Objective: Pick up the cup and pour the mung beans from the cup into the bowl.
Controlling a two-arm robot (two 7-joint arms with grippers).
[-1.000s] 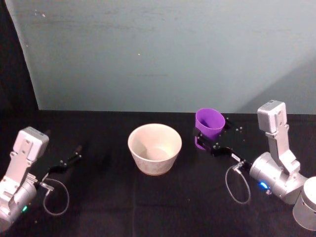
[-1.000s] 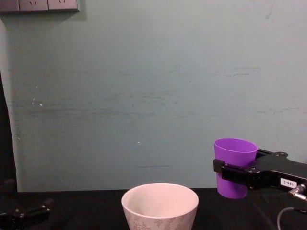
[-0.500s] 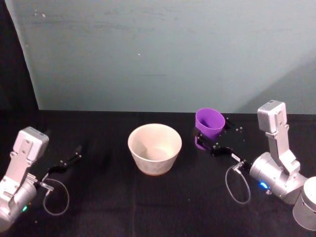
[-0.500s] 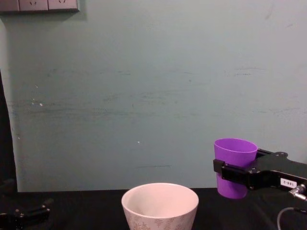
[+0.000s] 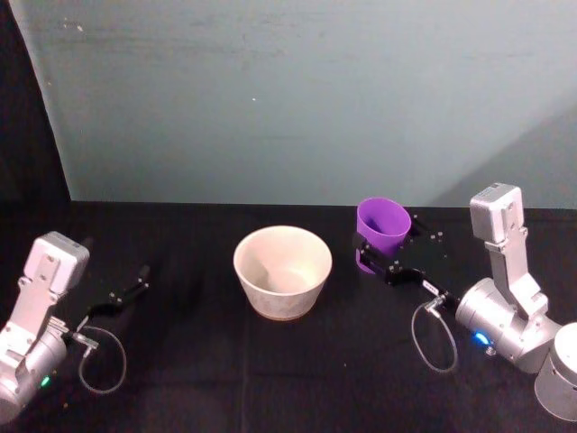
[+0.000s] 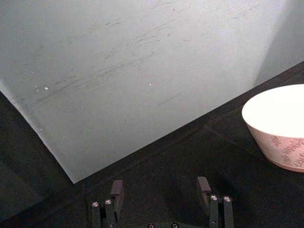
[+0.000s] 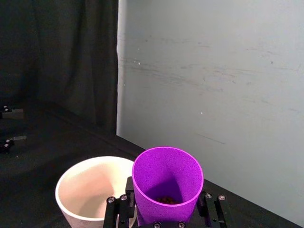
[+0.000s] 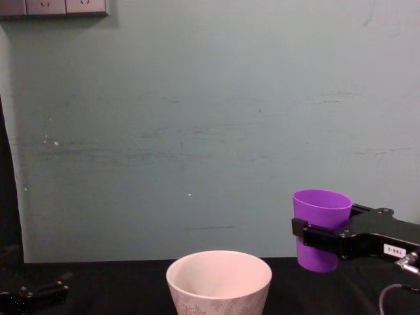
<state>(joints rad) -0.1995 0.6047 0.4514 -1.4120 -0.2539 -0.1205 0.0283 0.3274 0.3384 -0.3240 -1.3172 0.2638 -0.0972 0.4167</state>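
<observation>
Right gripper [image 5: 386, 245] was clamped on the upright purple cup [image 5: 383, 224], near the bowl [image 5: 280, 293]; mung beans [image 7: 166, 200] lay in the cup's bottom. Left gripper [image 6: 160, 190] stood wide and empty, well apart to the left.

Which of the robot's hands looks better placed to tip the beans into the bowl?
The right hand: it is shut on the cup, upright beside the bowl. The left hand rests open, farther off on the bowl's other side.
</observation>
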